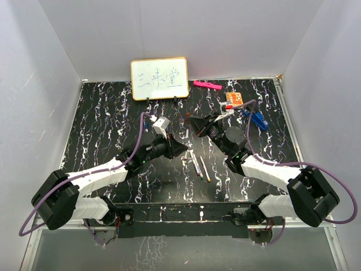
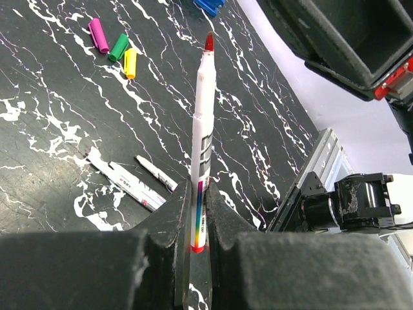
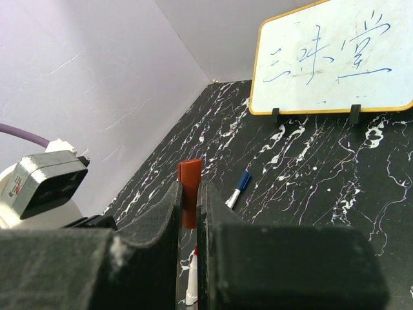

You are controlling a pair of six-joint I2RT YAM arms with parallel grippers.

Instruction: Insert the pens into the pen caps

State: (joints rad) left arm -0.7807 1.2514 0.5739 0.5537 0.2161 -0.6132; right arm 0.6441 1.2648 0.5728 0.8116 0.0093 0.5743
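Note:
My left gripper [image 2: 199, 194] is shut on the lower barrel of a white pen [image 2: 201, 129] whose bare red tip [image 2: 208, 41] points away from it. My right gripper [image 3: 189, 194] is shut on a red-brown cap [image 3: 190, 184]. The red-tipped pen [image 3: 191, 284] shows just below that cap, apart from it. In the top view the left gripper [image 1: 181, 149] and right gripper [image 1: 195, 121] face each other above mid-table. Purple [image 2: 99, 35], green [image 2: 119, 47] and yellow [image 2: 130, 62] caps lie together. Loose pens [image 1: 196, 164] lie on the table. A blue-capped pen [image 3: 237, 189] lies beyond the right gripper.
A small whiteboard [image 1: 159, 78] stands at the back. A pink highlighter [image 1: 207, 85], an orange box [image 1: 234, 100] and a blue clip-like object [image 1: 258, 119] lie at the back right. Three uncapped pens [image 2: 126, 184] lie beside my left fingers.

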